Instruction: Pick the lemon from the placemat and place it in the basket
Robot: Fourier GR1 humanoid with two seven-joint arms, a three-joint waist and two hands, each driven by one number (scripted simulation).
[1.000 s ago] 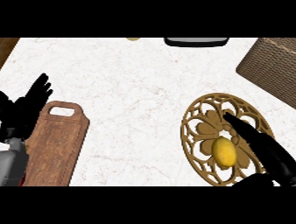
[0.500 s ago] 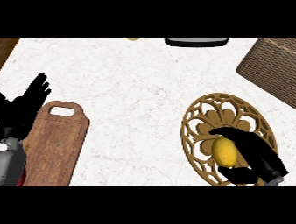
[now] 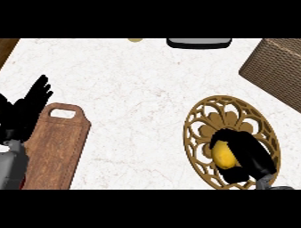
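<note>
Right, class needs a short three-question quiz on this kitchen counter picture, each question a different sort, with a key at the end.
1. True or false: the right hand is curled round the lemon on the placemat.
2. Multiple choice: the wooden cutting board lies A) inside the basket, B) at the view's left, beside the left hand, C) on the placemat.
3. Fill the gap: the woven basket stands at the view's upper ____ corner.

Key
1. True. The lemon is not yet in the basket.
2. B. The left hand rests open there, fingers up.
3. Right.
</note>
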